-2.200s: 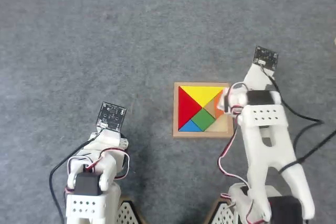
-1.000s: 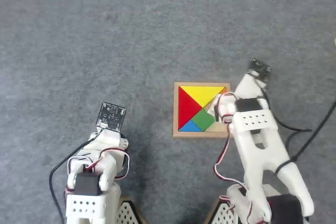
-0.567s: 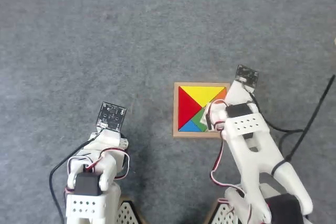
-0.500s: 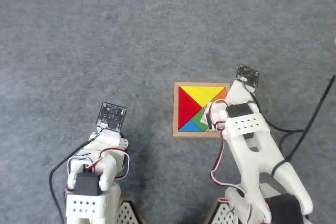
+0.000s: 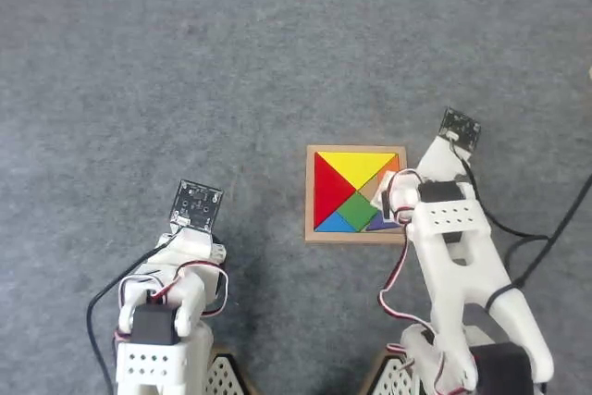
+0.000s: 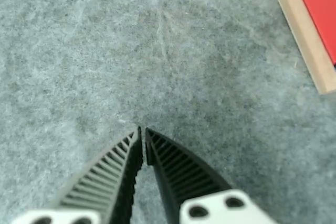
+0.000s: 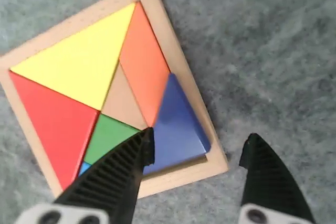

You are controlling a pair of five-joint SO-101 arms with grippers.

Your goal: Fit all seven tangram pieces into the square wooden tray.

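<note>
Right pincer (image 7: 200,141) is seen spread wide above the corner of the square wooden tray (image 7: 165,40) that faces the right and near edges of the tabletop (image 5: 185,71); nothing is gripped between its tips. Part of the green square (image 7: 110,132) and one corner of the dark blue triangle (image 7: 176,124) are covered by one black finger (image 7: 113,177). The light blue triangle (image 5: 333,221) is reduced to a sliver beside that finger in the right wrist view. In the high view the same tray corner is crossed only by a cable of the right arm (image 5: 453,228).

Left pincer (image 6: 142,134) is held pressed together and empty over bare grey tabletop, left of the tabletop's middle and well apart from the tray. In the left wrist view a stretch of the tray's rim and of the red triangle (image 6: 320,3) is cut off at the border.

One tray is counted, lying a little right of the tabletop's middle. Six coloured pieces are laid inside it: a large yellow triangle (image 7: 79,61), the large red triangle, an orange parallelogram (image 7: 144,61), the green square, and the two blue triangles. A tan triangle (image 7: 122,98) is enclosed by yellow, orange and green; whether it is a seventh piece or bare tray floor cannot be told. A narrow strip of bare wood is shown between the dark blue triangle and the rim, and whether that piece is seated flat cannot be made out. Two arms are counted.
</note>
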